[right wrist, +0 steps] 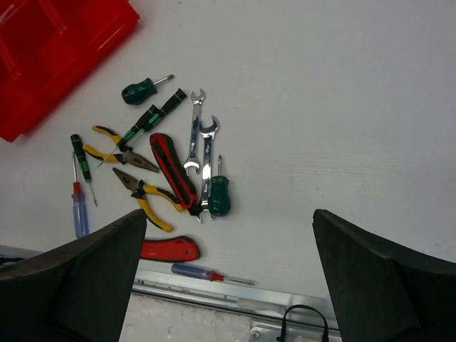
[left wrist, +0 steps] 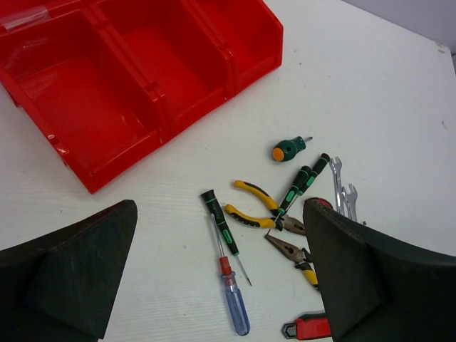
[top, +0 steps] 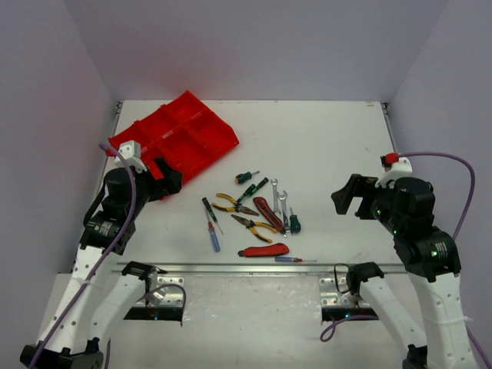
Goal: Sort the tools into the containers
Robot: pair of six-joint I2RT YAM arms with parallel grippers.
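The left gripper (left wrist: pixel 222 206) is released, its two dark fingers (left wrist: pixel 68 274) spread wide at the lower corners of the left wrist view, hanging above the table (top: pixel 323 138). Just below the gap between them lie a thin green-black screwdriver (left wrist: pixel 219 221) and a blue screwdriver (left wrist: pixel 234 299), nearly parallel. To the right of these sit two yellow-handled pliers (left wrist: pixel 255 205), a longer green-black screwdriver (left wrist: pixel 306 182) crossing the upper pair, and a stubby green screwdriver (left wrist: pixel 288 149) with an orange cap above them. The red tray (left wrist: pixel 107 92) fills the upper left of that view, its compartments open toward the camera and apart from the tools.

The right gripper (right wrist: pixel 229 214) is also released, with its fingers (right wrist: pixel 78 285) wide apart at the bottom corners of the right wrist view. Above the gap lie two silver wrenches (right wrist: pixel 201 146) side by side, a red-black utility knife (right wrist: pixel 173 171) touching them on the left, and a second stubby green screwdriver (right wrist: pixel 219 196) at their lower end. A red knife (right wrist: pixel 167 249) lies lower left, and another small blue screwdriver (right wrist: pixel 203 273) rests at the table's near edge by the metal rail (right wrist: pixel 214 299).

In the top view the whole cluster sits at centre frame, between the arms, with every tool on the table outside the tray.
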